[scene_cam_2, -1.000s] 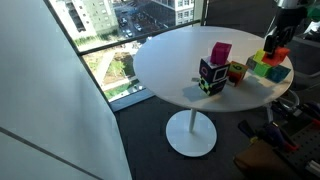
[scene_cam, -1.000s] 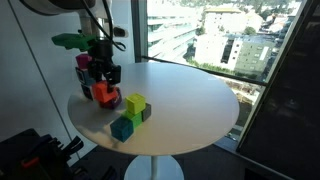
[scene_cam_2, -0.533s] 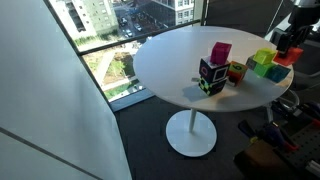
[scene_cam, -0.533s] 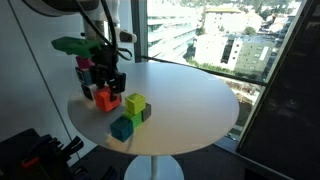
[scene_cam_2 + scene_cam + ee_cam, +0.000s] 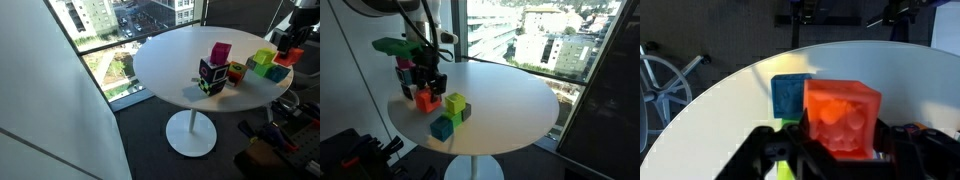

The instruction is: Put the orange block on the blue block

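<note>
My gripper [image 5: 427, 88] is shut on the orange block [image 5: 424, 99] and holds it just above the white round table [image 5: 510, 105]. In the wrist view the orange block [image 5: 843, 118] fills the space between the two black fingers [image 5: 774, 152]. The blue block [image 5: 792, 97] lies on the table just beyond it and to the left. In an exterior view the blue block [image 5: 442, 128] sits near the table's front edge, below and right of the gripper. The other exterior view shows the gripper [image 5: 287, 50], the orange block [image 5: 285, 58] and the blue block [image 5: 277, 73] at the far right.
A yellow-green cube [image 5: 455, 103] and a dark cube [image 5: 466, 114] sit near the blue block. A pink cube [image 5: 219, 52] stands stacked on a dark and teal cube [image 5: 210, 76], with a multicoloured cube [image 5: 237, 72] beside it. The table edge is close by.
Over the last second the gripper moved a little sideways with the orange block in it, then stayed still for the last half second. The other cubes have not moved.
</note>
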### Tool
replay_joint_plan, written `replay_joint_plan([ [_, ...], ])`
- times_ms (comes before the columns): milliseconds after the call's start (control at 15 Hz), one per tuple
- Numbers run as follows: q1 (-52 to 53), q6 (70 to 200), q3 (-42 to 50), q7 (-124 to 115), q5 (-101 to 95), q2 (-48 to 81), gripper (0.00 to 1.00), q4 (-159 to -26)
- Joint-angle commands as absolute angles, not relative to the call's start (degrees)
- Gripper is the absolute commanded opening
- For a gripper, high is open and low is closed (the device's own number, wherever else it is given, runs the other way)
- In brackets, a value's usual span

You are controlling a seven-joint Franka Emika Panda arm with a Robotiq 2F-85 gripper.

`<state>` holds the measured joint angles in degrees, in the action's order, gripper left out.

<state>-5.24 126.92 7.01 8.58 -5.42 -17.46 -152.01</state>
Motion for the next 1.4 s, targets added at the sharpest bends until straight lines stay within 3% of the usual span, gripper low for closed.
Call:
replay_joint_plan([
  [0, -5.38, 126.76, 6.84, 8.61, -5.34, -17.48, 0.49, -151.93],
  [267, -5.38, 126.76, 6.84, 8.61, -5.34, -17.47, 0.49, -151.93],
  [333, -5.58, 126.83, 6.85, 8.36, -5.65, -17.32, 0.24, -151.89],
  [1333, -11.59, 129.62, 9.41, 6.99, -11.78, -15.93, 0.24, -152.34],
])
